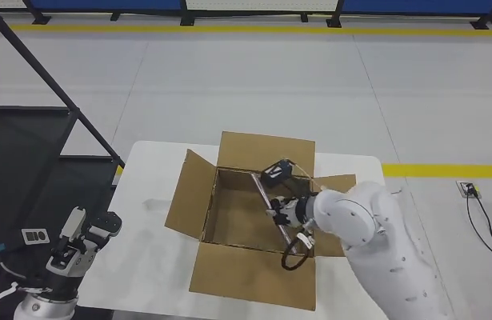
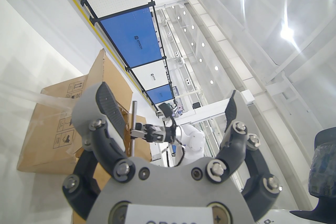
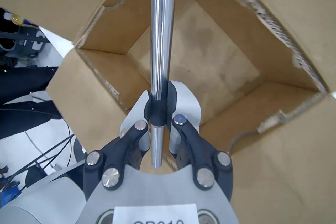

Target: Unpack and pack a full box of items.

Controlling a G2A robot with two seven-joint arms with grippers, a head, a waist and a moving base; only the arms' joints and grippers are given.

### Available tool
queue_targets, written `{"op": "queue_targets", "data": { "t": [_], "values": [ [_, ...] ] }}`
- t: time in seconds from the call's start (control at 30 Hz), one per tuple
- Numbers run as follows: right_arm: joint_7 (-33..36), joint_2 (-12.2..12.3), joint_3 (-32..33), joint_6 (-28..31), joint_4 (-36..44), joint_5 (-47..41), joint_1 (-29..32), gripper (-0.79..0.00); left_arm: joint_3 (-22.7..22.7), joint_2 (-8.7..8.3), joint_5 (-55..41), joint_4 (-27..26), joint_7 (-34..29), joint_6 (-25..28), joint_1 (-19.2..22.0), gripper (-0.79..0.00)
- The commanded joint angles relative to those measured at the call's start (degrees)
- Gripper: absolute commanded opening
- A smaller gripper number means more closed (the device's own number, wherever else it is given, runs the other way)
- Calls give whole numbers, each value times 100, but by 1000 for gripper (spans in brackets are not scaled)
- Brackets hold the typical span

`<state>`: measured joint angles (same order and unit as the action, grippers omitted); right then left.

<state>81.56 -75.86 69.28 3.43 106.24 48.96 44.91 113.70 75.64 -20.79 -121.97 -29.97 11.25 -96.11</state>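
Pads of the right fingers (image 3: pixel 172 100) clench a chrome rod (image 3: pixel 160 25) near its middle. It is held above the open box (image 3: pixel 113 12), whose floor looks bare, and this grip probably keeps the rod clear of the walls. The left fingers (image 2: pixel 109 104) are spread and empty, off the white worktop (image 1: pixel 150 240). Beyond are pale floor and a yellow line (image 1: pixel 246 29).

A white rectangular table (image 1: pixel 154 180) stands on pale grey floor (image 1: pixel 254 88). Left of it is a black metal frame with dark mesh (image 1: pixel 38 152). A yellow floor stripe (image 1: pixel 254 30) runs along the far side, before blue partition panels (image 1: pixel 406 5). At right lies a white floor socket (image 1: pixel 468 189) with a black cable (image 1: pixel 476 218).
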Motion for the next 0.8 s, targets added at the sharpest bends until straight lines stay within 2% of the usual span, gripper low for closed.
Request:
{"op": "queue_targets", "data": {
  "t": [0.0, 0.17, 0.37, 0.6, 0.77],
  "values": [
    [-123, 69, 468, -19, 721, 123, 394, -785, 0, 0, 0, 0, 0, 0, 0, 0],
    [-264, 214, 1599, -343, 1802, 532, 1179, -785, 0, 0, 0, 0, 0, 0, 0, 0],
    [-409, 305, 3137, -784, 2641, 402, 2327, -785, 0, 0, 0, 0, 0, 0, 0, 0],
    [-688, 322, 4470, -718, 2619, -456, 3691, -785, 0, 0, 0, 0, 0, 0, 0, 0],
    [-556, 355, 4691, -421, 2160, -903, 4207, -785, 0, 0, 0, 0, 0, 0, 0, 0]
  ]
}}
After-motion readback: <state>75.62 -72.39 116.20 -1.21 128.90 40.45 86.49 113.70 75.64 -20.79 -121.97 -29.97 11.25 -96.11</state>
